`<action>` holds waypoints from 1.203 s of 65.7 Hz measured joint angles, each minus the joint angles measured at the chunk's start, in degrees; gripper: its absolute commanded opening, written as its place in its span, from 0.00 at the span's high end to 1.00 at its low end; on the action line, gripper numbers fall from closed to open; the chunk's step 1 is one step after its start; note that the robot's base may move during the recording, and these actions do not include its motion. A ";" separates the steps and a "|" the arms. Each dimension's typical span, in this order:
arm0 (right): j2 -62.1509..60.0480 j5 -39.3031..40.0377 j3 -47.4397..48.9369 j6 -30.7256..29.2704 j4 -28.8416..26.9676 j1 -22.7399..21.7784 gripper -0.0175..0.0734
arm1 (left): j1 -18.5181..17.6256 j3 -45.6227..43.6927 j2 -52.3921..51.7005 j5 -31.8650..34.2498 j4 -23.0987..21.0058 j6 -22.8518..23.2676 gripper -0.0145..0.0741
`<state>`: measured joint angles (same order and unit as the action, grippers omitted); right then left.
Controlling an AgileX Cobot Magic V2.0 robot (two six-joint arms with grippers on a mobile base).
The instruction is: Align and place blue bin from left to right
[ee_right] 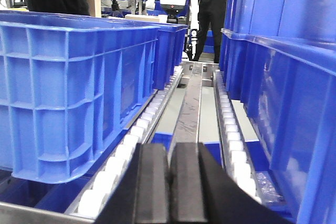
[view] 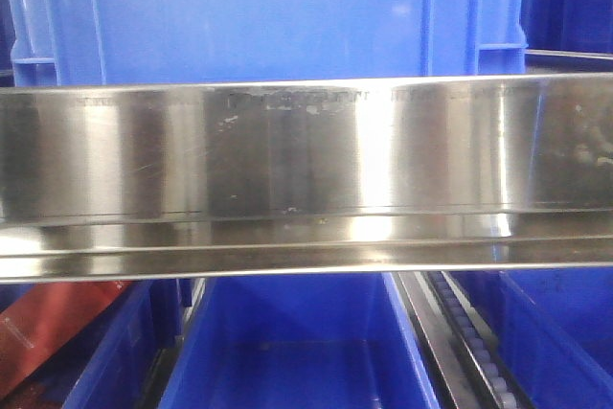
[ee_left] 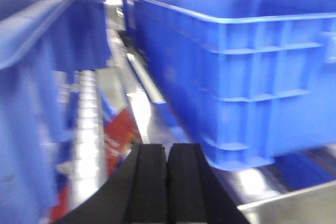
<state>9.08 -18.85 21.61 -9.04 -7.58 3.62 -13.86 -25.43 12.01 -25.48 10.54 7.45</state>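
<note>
Roller-conveyor shelving fills all three views. Nearest my front camera I see a brushed steel rail (view: 306, 174) running left to right across the middle of the frame. Below it lie open blue bins on a lower level (view: 287, 352), with a roller track (view: 474, 342) to their right and a red, blurred object (view: 48, 332) at the near left. Above and beyond the rail stands the ribbed wall of a blue bin (view: 259, 11).

Left wrist view, blurred: I see the left hand (ee_left: 167, 192) at the near edge, its two black pads pressed together with nothing between them. Just beyond, to the right, a blue bin (ee_left: 236, 77) sits upright on the steel rails; another blue wall (ee_left: 31, 93) rises at the near left, with a roller strip (ee_left: 86, 129) and a red-and-white item (ee_left: 118, 132) between them.

Right wrist view: I see the right hand (ee_right: 170, 192) at the near edge, likewise closed pad to pad on nothing. To the left, a blue bin (ee_right: 68, 93) rests on white rollers (ee_right: 136, 129), with a second bin (ee_right: 168, 51) touching it behind. Stacked blue bins (ee_right: 283, 77) line the right. A steel channel (ee_right: 191, 103) runs between the tracks to the far end, where people in dark clothes (ee_right: 212, 9) stand.
</note>
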 measured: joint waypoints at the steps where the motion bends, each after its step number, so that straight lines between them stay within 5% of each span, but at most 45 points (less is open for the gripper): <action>1: 0.00 0.00 0.00 0.00 0.00 0.00 0.88 | 0.63 0.47 -0.37 0.43 -0.46 -0.66 0.96; 19: 0.00 0.00 0.00 0.00 0.00 0.00 0.88 | 11.94 16.39 -9.95 14.32 -8.39 -5.47 0.96; 41: 0.00 0.00 0.00 -0.11 0.00 0.00 0.88 | 12.45 25.45 -11.62 23.11 -8.80 -5.89 0.96; 79: 0.00 0.00 0.00 -0.11 0.00 0.00 0.88 | 12.45 25.56 -11.62 23.94 -8.90 -5.89 0.96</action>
<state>9.08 -18.85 21.61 -9.15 -7.58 3.62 -1.41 0.13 0.39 -1.54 1.65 1.56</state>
